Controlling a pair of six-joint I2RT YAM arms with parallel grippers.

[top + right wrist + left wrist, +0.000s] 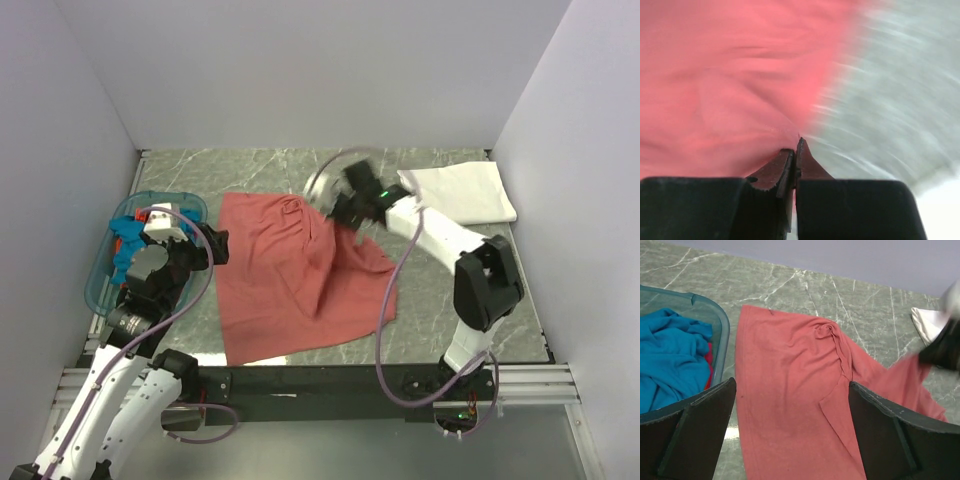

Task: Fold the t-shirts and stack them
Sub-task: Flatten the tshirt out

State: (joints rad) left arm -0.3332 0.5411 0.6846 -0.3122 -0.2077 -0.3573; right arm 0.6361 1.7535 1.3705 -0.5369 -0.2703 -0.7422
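The dusty-red t-shirt (290,270) lies spread on the marble table, rumpled along its middle; it also takes up the middle of the left wrist view (790,390). My right gripper (352,222) is shut on the shirt's right edge (740,100) and holds it lifted above the table; its view is motion-blurred. My left gripper (200,245) is open and empty, hovering at the shirt's left edge beside the basket. A folded white t-shirt (462,192) lies at the back right. A teal-blue t-shirt (667,357) sits in the basket.
The translucent blue plastic basket (103,285) stands at the table's left edge, holding teal-blue and red-orange cloth. Grey walls close in the left, back and right. A black rail (330,380) runs along the near edge.
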